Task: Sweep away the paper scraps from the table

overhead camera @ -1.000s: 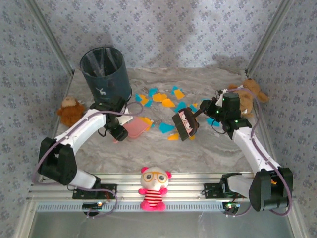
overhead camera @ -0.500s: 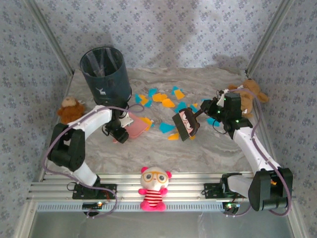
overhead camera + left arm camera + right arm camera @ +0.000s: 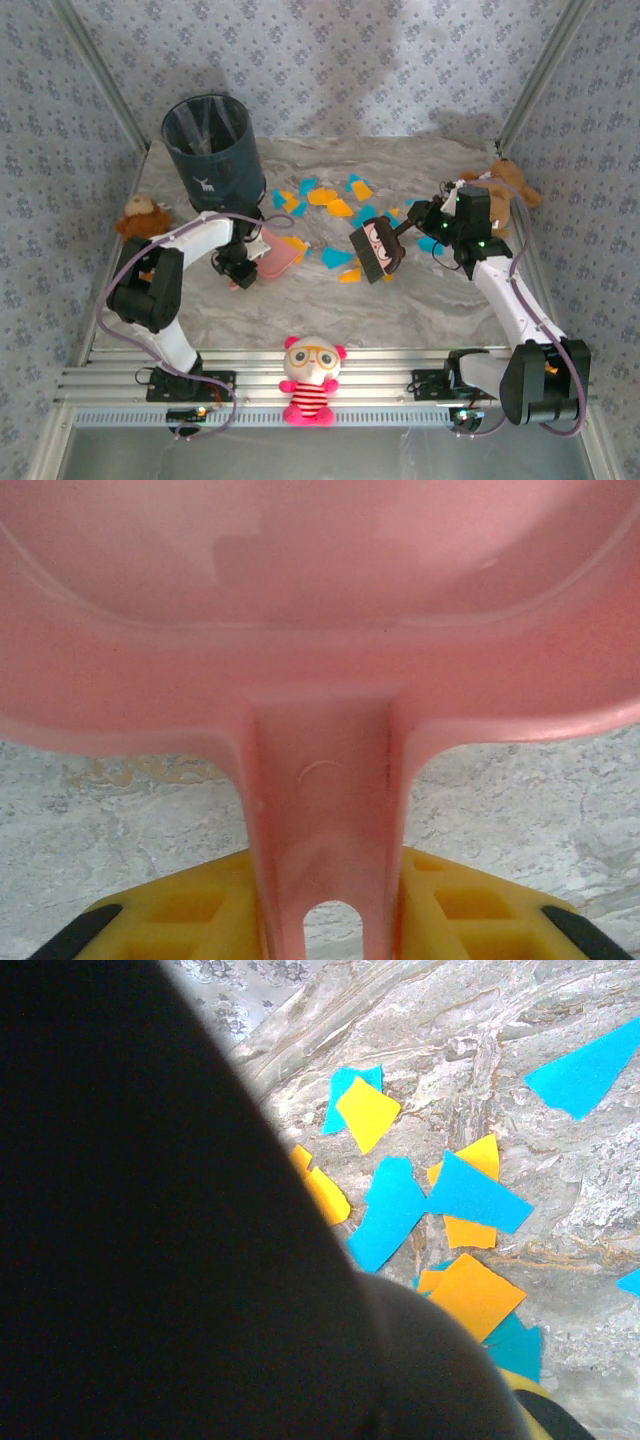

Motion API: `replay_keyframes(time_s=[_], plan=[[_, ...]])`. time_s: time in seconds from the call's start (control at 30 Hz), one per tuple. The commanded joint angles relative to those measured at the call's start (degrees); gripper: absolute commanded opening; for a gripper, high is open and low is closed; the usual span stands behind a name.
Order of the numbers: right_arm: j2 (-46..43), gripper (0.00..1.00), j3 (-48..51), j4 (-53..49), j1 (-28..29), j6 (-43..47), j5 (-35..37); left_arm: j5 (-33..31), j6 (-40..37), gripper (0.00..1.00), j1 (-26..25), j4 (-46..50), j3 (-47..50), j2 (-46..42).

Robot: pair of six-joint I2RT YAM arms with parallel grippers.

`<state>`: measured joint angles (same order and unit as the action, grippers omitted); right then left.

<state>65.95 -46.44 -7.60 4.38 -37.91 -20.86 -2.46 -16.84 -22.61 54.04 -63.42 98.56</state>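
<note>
Orange and blue paper scraps (image 3: 330,200) lie scattered over the middle and back of the marbled table (image 3: 420,300); up close several scraps (image 3: 470,1195) lie flat beside the brush. The pink dustpan (image 3: 275,252) rests on the table left of them. My left gripper (image 3: 238,268) is shut on its handle (image 3: 325,810), with yellow fingers (image 3: 180,910) pressed against both sides. My right gripper (image 3: 425,218) is shut on the handle of a black brush (image 3: 375,250) held by the scraps' right side. The brush's dark body (image 3: 150,1240) hides the jaws in the right wrist view.
A dark bin (image 3: 210,150) stands at the back left, just behind the dustpan. A brown plush (image 3: 140,222) sits at the left edge, another plush (image 3: 505,190) at the right edge, and a pink doll (image 3: 311,380) on the front rail.
The left jaws have closed onto the dustpan handle, and the left arm's elbow has swung up toward the bin. The right arm and brush have barely moved.
</note>
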Motion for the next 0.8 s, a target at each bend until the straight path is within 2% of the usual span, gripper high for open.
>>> replay_keyframes(time_s=[0.0,0.17,0.3,0.47,0.77], plan=[[-1.4,0.00,-0.6,0.3,-0.6,0.4,-1.5,-1.7,-0.3,0.32,-0.5,1.9,-0.7,-1.7],[-2.0,0.00,-0.1,0.4,-0.8,0.3,-1.7,-3.3,-2.4,0.30,-2.0,2.6,-2.2,-5.8],[-3.2,0.00,0.8,0.7,-0.9,0.1,-1.4,-1.6,-5.3,0.30,-3.8,2.0,-4.6,-7.1],[-4.2,0.00,1.5,0.0,-1.3,0.6,-1.3,0.0,-10.3,0.30,-7.9,1.4,-8.0,-3.0],[-6.6,0.00,1.5,-2.6,-2.6,1.4,-0.7,4.4,-16.9,0.30,-12.0,-0.8,-15.1,5.0]])
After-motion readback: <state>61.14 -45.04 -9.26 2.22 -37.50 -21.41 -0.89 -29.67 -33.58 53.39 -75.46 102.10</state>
